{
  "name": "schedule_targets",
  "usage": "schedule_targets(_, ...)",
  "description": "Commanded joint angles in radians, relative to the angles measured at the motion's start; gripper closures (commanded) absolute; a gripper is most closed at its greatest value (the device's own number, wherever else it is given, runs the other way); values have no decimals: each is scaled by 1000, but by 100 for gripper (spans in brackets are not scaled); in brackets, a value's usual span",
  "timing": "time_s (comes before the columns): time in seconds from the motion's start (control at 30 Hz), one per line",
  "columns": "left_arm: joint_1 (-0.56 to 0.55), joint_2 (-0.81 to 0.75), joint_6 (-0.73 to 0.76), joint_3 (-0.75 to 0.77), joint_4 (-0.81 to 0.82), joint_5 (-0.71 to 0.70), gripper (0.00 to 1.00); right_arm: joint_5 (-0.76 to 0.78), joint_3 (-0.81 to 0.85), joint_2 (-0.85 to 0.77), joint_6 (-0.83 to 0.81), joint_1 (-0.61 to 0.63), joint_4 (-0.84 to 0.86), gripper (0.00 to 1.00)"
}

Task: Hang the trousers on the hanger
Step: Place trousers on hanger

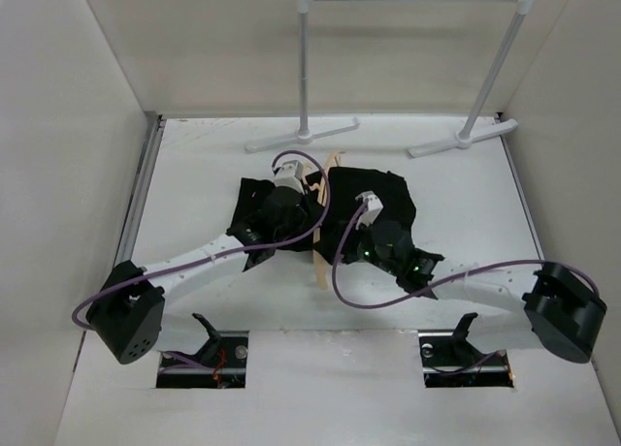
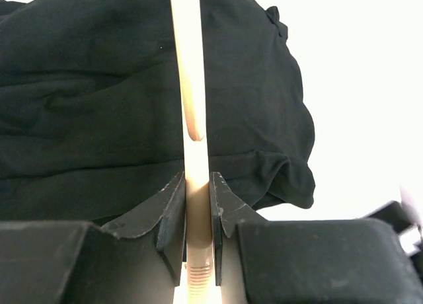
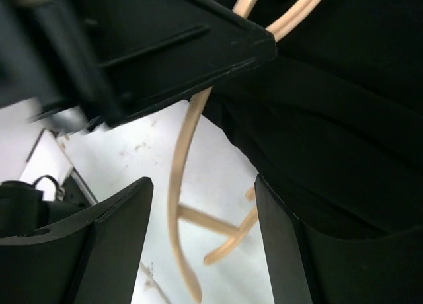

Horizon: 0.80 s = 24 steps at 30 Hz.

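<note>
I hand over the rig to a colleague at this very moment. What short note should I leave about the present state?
Left gripper: shut on a bar of the hanger, which runs across the trousers.
Right gripper: open, holding nothing, over the hanger beside the trousers.
Trousers lie crumpled on the table.
Done: hanger grasped.
To do: get the trousers onto the hanger.

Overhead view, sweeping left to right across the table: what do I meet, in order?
Left arm's base → hanger → right arm's base. The trousers overlap the hanger, so they are left out of the order.
</note>
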Motion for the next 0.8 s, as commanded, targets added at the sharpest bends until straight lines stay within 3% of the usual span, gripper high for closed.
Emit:
schedule_targets(0.0, -35, -48, 1, 65, 41, -12, 96, -12, 78, 61, 16, 12, 175, 31)
schedule_targets(0.13, -61, -56, -4, 71, 24, -35, 96, -14, 105, 124, 25, 12, 221, 41)
schedule_targets(0.3, -78, -74, -9, 84, 6, -50, 96, 12, 81, 141, 54, 18, 309, 75)
schedule_targets(0.37, -75, -92, -10, 96, -12, -58, 94, 18, 57, 112, 71, 20, 324, 81)
schedule_targets(0.5, -61, -142, -10, 130, -35, -61, 68, 37, -2, 40, 97, 25, 356, 88)
schedule_targets(0.6, -56, -183, -10, 145, -40, -53, 38, 26, -31, -10, 117, 25, 376, 91)
schedule_targets(0.77, -47, -290, -4, 134, -45, -38, 10, -2, -34, -112, 120, -11, 349, 93)
